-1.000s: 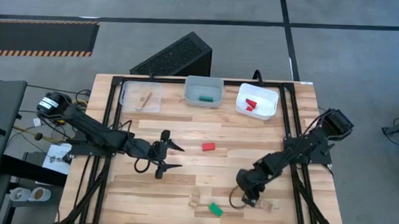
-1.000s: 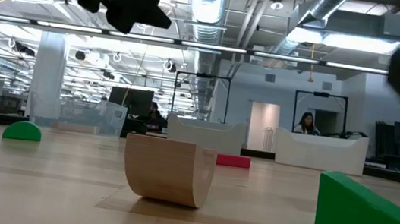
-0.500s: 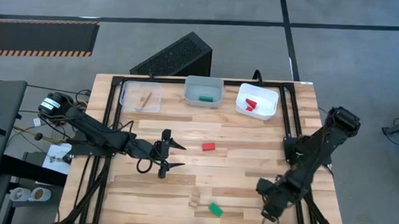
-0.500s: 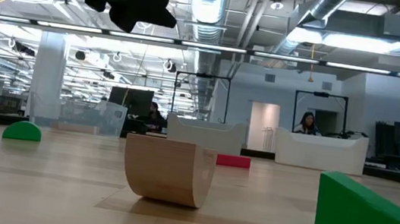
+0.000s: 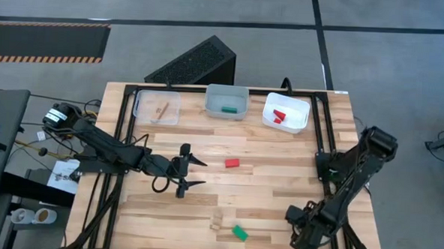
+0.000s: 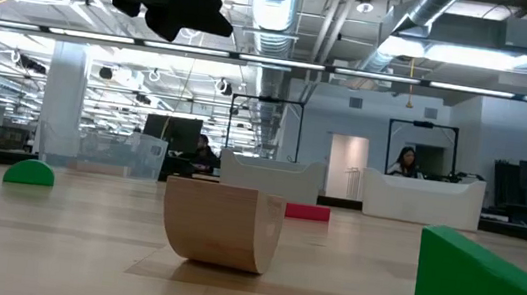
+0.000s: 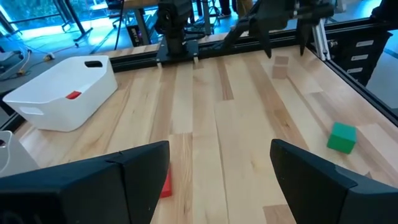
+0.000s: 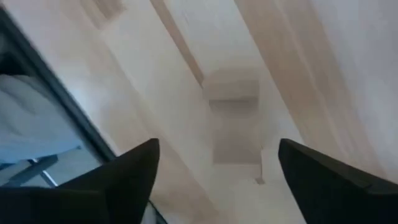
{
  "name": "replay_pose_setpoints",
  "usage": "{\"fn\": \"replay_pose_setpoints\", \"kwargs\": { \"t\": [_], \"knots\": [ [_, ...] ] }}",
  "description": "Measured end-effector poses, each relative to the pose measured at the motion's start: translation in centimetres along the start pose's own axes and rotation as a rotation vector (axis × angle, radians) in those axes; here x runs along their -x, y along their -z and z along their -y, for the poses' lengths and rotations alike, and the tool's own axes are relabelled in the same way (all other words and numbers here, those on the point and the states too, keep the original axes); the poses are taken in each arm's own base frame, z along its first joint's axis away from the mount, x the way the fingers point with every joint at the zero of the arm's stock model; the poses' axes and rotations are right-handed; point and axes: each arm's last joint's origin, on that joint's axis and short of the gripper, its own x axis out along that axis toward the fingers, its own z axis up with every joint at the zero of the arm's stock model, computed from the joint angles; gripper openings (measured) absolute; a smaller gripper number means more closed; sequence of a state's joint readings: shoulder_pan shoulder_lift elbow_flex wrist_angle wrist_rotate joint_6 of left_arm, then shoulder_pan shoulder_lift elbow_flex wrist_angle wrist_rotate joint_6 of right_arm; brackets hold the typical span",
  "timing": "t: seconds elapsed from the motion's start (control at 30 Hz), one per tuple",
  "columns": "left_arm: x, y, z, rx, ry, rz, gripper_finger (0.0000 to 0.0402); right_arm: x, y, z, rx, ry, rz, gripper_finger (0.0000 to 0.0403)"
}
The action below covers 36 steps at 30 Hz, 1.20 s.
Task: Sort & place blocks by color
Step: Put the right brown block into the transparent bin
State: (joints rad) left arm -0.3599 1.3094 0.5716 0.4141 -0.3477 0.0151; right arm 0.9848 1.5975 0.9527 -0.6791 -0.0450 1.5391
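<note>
Fingers of left gripper spread wide at table middle, nothing held. Right gripper moving at near right table edge; fingers seen wide apart, empty. Table loaded with three trays along far edge. Red block located mid-table. Green block and light-wood block placed near front edge.

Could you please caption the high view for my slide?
Three trays hold sorted blocks; red and green blocks await on the table.
</note>
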Motion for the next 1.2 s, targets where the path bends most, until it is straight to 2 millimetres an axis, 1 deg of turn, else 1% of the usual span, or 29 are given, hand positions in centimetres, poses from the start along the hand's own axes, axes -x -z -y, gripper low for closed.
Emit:
{"fn": "replay_pose_setpoints", "kwargs": {
  "t": [0.13,0.23,0.3,0.43,0.57,0.63,0.73,0.83,0.9,1.03,1.1,1.2],
  "knots": [
    [0.0,0.0,0.0,0.007,0.000,0.000,0.0267,-2.0,0.0,0.2,-0.009,0.085,-0.078,0.0374],
    [0.0,0.0,0.0,0.008,0.000,0.000,0.0267,-3.3,0.1,0.4,0.002,0.147,-0.132,0.0375],
    [0.0,0.0,0.0,0.007,0.000,0.000,0.0267,-3.8,0.1,0.5,0.021,0.164,-0.147,0.0371],
    [0.0,0.0,0.0,0.009,-0.004,0.000,0.0267,-4.5,0.1,0.5,0.042,0.187,-0.158,0.0347],
    [0.0,0.0,0.0,0.009,-0.005,0.001,0.0267,-4.8,-0.2,0.5,0.038,0.190,-0.185,0.0299],
    [0.0,0.0,0.0,0.010,-0.005,0.000,0.0267,-4.8,-0.3,0.5,0.029,0.190,-0.182,0.0269],
    [0.0,0.0,0.0,0.010,-0.005,0.000,0.0267,-4.8,-1.0,0.5,0.008,0.178,-0.186,0.0216],
    [0.0,0.0,0.0,0.011,-0.005,0.000,0.0267,-4.8,-1.8,0.5,0.002,0.161,-0.199,0.0156],
    [0.0,0.0,0.0,0.011,-0.005,0.000,0.0267,-4.7,-2.5,0.5,-0.017,0.156,-0.200,0.0125],
    [0.0,0.0,0.0,0.011,-0.006,0.000,0.0267,-3.7,-3.9,0.7,-0.014,0.118,-0.153,0.0124],
    [0.0,0.0,-0.1,0.010,-0.014,0.000,0.0267,-2.9,-4.7,0.7,0.004,0.104,-0.050,0.0124],
    [0.0,0.0,-0.1,0.008,-0.017,0.001,0.0267,-1.2,-5.9,1.0,0.010,0.083,0.110,0.0124]
  ]
}}
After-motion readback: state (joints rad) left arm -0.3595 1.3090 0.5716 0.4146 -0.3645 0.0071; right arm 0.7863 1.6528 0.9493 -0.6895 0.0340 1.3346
